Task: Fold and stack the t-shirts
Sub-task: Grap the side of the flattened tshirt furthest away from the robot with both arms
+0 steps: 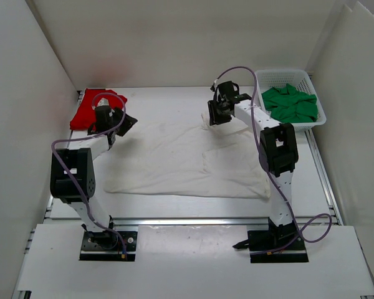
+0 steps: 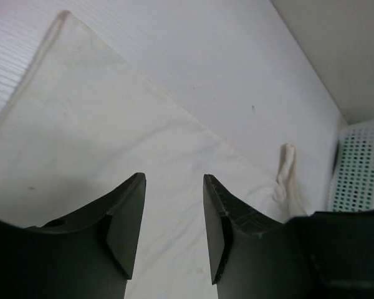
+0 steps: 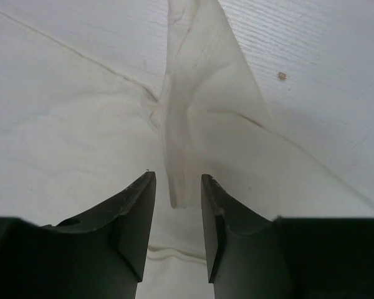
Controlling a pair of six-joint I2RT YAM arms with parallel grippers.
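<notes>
The white t-shirt [image 1: 174,159] lies spread flat across the middle of the table, its right part doubled over. My left gripper [image 1: 126,123] hovers over its back left corner, jaws open and empty [image 2: 173,187], with white cloth [image 2: 112,137] beneath. My right gripper [image 1: 213,116] is over the shirt's back edge, right of the middle, jaws open [image 3: 177,182]. A narrow raised fold of white cloth [image 3: 193,112] ends between the tips, touching neither finger. The red t-shirt [image 1: 93,107] lies folded at the back left. The green t-shirt [image 1: 291,103] sits in the basket.
A white mesh basket [image 1: 316,99] stands at the back right corner and shows at the right edge of the left wrist view, basket [image 2: 361,162]. White walls enclose the table on the left, back and right. A bare table strip [image 1: 174,96] runs behind the shirt.
</notes>
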